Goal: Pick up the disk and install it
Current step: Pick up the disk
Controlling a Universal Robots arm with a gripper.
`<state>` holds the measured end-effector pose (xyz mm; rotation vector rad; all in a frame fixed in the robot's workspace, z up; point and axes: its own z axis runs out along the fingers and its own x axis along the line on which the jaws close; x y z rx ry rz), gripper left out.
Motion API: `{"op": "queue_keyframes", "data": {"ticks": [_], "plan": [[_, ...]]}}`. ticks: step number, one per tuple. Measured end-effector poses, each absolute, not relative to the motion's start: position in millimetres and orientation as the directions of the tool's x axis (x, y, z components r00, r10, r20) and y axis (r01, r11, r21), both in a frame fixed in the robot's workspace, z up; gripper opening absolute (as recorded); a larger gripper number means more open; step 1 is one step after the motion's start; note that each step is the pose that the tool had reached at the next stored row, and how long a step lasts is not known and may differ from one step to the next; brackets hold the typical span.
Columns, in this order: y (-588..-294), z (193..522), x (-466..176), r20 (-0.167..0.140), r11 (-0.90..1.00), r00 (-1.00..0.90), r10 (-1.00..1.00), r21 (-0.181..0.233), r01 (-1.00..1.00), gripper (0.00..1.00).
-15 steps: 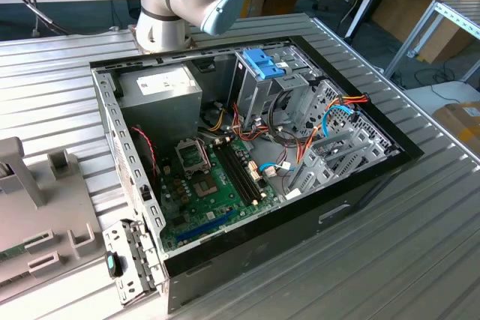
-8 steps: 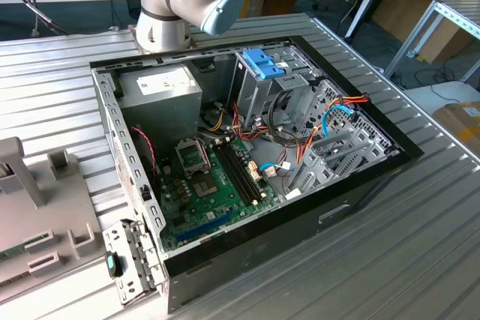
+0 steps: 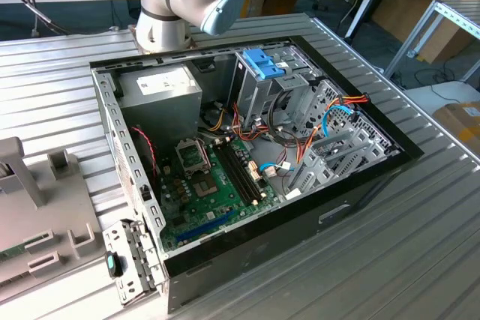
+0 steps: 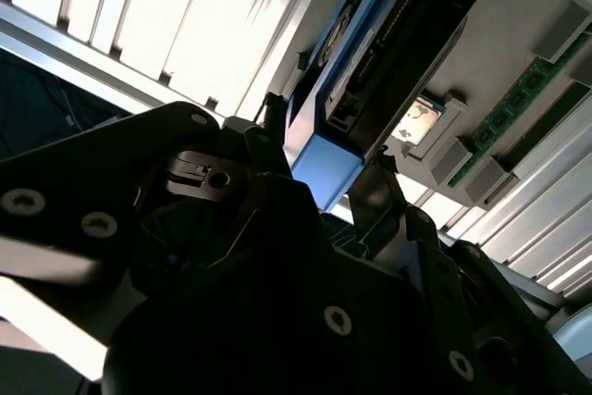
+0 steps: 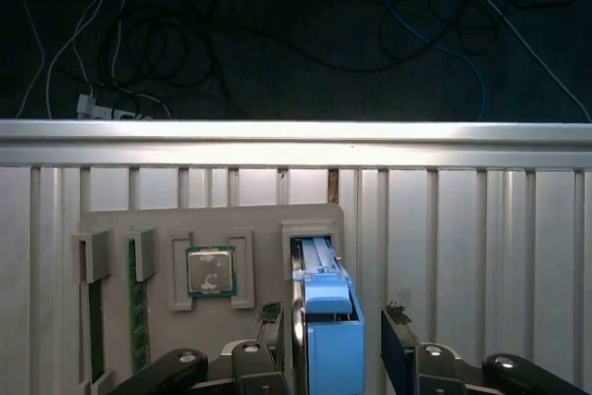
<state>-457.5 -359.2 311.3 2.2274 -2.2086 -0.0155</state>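
The disk [image 5: 329, 339], a dark drive in a bright blue carrier, stands on edge in a slot of the grey fixture tray [image 5: 166, 228]. In the second wrist view the disk's [image 4: 388, 53] blue end tab points toward the wrist. My gripper [image 5: 331, 321] straddles the disk from above and is open. One of its fingers [image 5: 270, 319] sits close against one face. The other finger [image 5: 398, 330] stands a small gap off the opposite face. The same gripper [image 4: 319, 154] flanks the blue tab in the second wrist view.
The tray also holds a processor chip [image 5: 211, 272] and a green memory stick [image 5: 139, 316]. In the exterior view the tray [image 3: 37, 237] lies at the left, beside an open computer case [image 3: 240, 155] with a blue-topped drive cage [image 3: 262, 65]. A ribbed metal table [image 3: 420, 222] carries everything.
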Motion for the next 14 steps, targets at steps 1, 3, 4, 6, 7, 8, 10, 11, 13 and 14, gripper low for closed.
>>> {"op": "queue_keyframes", "data": {"ticks": [1,3,4,6,7,8,10,11,13,14], "plan": [[-359.2,311.3,-457.4,-0.004,-0.009,0.009,-1.0,0.01,-1.0,0.54],[-359.2,311.3,-456.1,-0.004,-0.01,0.01,-1.0,0.01,-1.0,0.54],[-359.2,311.2,-456.0,-0.004,-0.01,0.01,-1.0,0.01,-1.0,0.54],[-359.2,311.3,-455.9,-0.004,-0.01,0.01,-1.0,0.01,-1.0,0.54],[-359.2,311.3,-455.9,-0.004,-0.01,0.01,-1.0,0.01,-1.0,0.54],[-359.2,311.3,-455.9,-0.004,-0.01,0.01,-1.0,0.01,-1.0,0.54],[-359.2,311.3,-455.9,-0.003,-0.01,0.01,-1.0,0.01,-1.0,0.53],[-359.2,311.3,-455.9,-0.003,-0.01,0.01,-1.0,0.01,-1.0,0.46],[-359.2,311.3,-455.9,-0.003,-0.01,0.01,-1.0,0.01,-1.0,0.4],[-359.2,311.3,-455.9,-0.003,-0.01,0.01,-1.0,0.011,-1.0,0.37]]}}
